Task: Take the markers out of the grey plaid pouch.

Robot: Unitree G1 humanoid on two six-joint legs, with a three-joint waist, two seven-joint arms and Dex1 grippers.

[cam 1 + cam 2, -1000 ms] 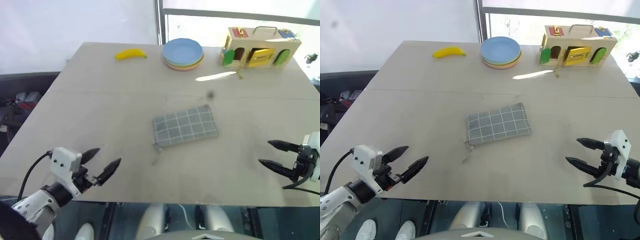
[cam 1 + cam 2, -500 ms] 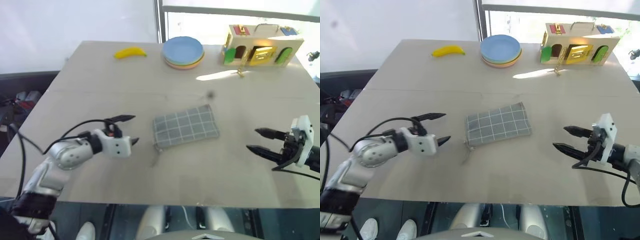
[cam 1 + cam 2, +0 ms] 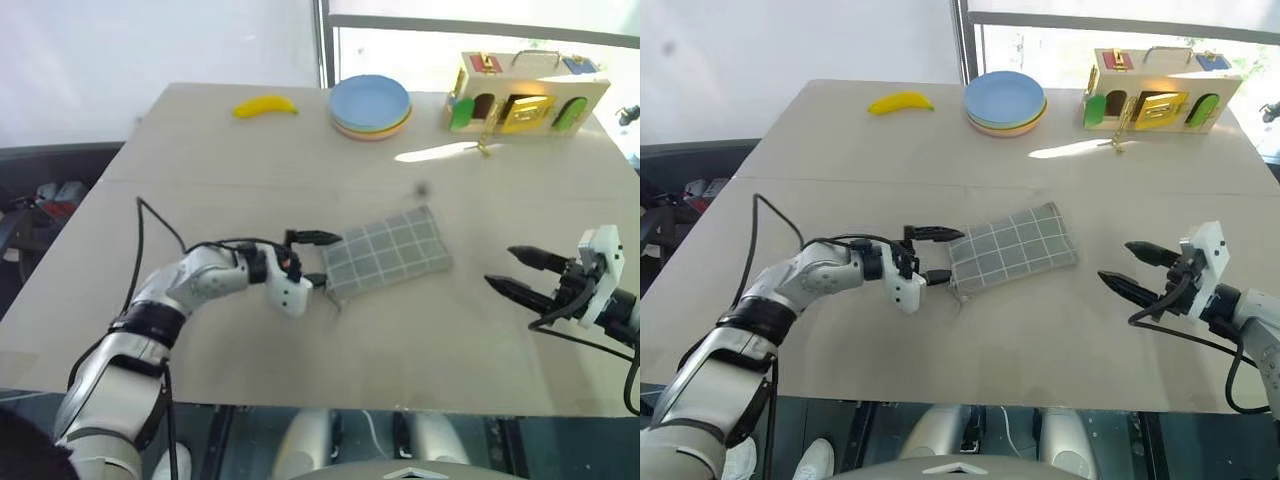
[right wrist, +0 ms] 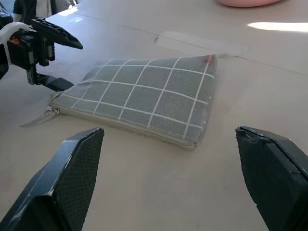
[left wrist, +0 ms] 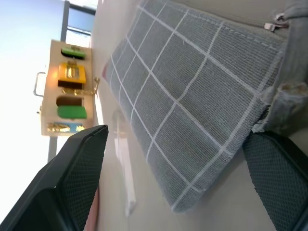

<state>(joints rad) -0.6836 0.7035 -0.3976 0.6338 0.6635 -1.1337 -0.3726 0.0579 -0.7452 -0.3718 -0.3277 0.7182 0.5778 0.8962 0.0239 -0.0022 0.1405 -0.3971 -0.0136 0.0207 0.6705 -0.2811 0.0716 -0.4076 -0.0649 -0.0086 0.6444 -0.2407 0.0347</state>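
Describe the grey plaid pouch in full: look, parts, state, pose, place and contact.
The grey plaid pouch is a flat rectangle of woven-looking grey fabric with thin white grid lines. A zipper runs along its near long edge, looking closed, with a small metal pull at the end towards the robot's left. It lies flat and slightly skewed on the table, near the middle. The open left gripper straddles that end; contact cannot be told.
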